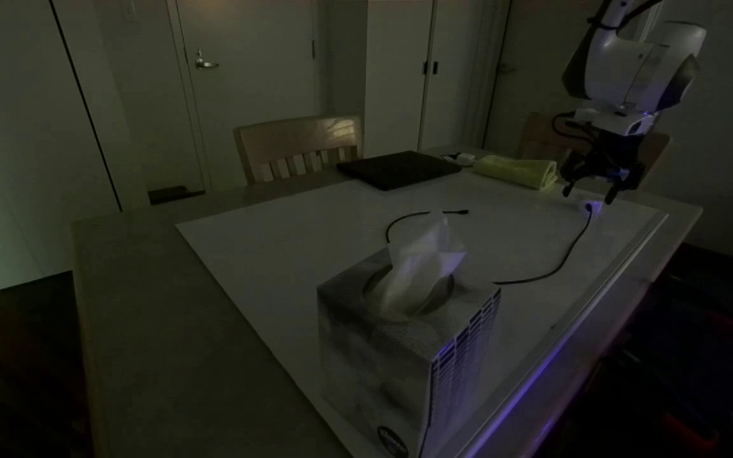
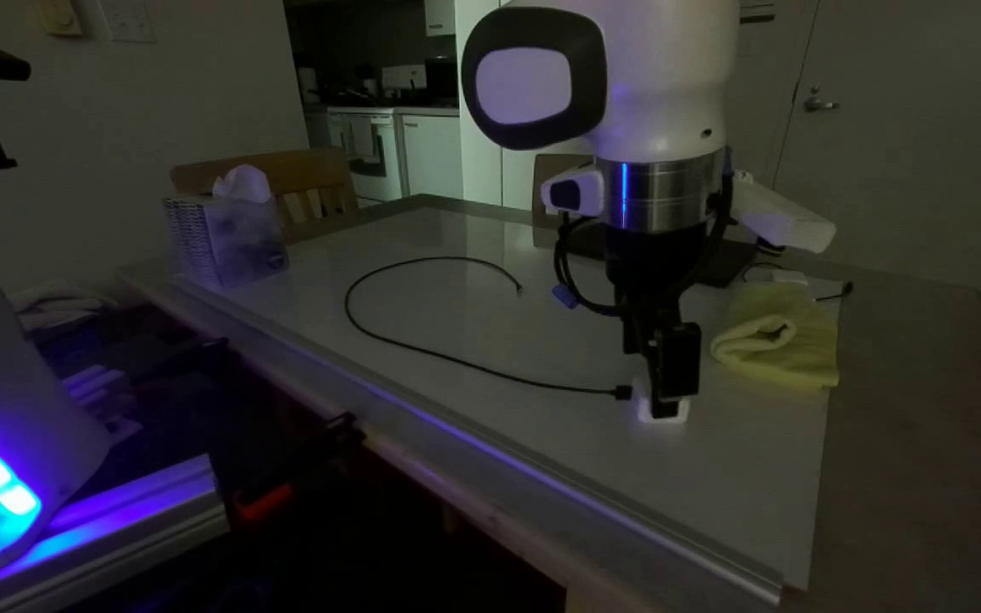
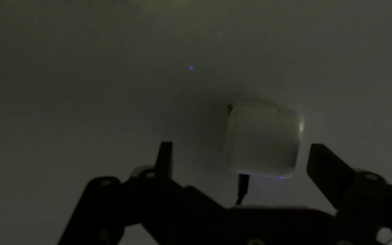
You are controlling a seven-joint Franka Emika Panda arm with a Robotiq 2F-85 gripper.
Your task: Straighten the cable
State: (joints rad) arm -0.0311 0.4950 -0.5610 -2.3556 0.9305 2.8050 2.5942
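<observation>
The thin black cable lies in a wide open curve on the white board, best seen in an exterior view [image 2: 473,366]. In an exterior view the tissue box hides the middle of the cable [image 1: 572,248]. One end is plugged into a white charger block [image 3: 264,143], also visible in both exterior views [image 1: 591,207] [image 2: 644,410]. The other end lies loose on the board. My gripper [image 3: 242,144] is open over the block, with one finger on each side and gaps between. It also shows in both exterior views [image 1: 589,194] [image 2: 652,383]. The cable [image 3: 243,185] passes under the gripper's body.
A tissue box [image 1: 379,356] [image 2: 239,238] stands on the white board [image 1: 265,254]. A folded yellow towel [image 1: 516,170] [image 2: 784,340] lies near the gripper. A flat black object [image 1: 398,170] and a small white adapter [image 1: 465,159] lie at the table's far side. Chairs stand around the table.
</observation>
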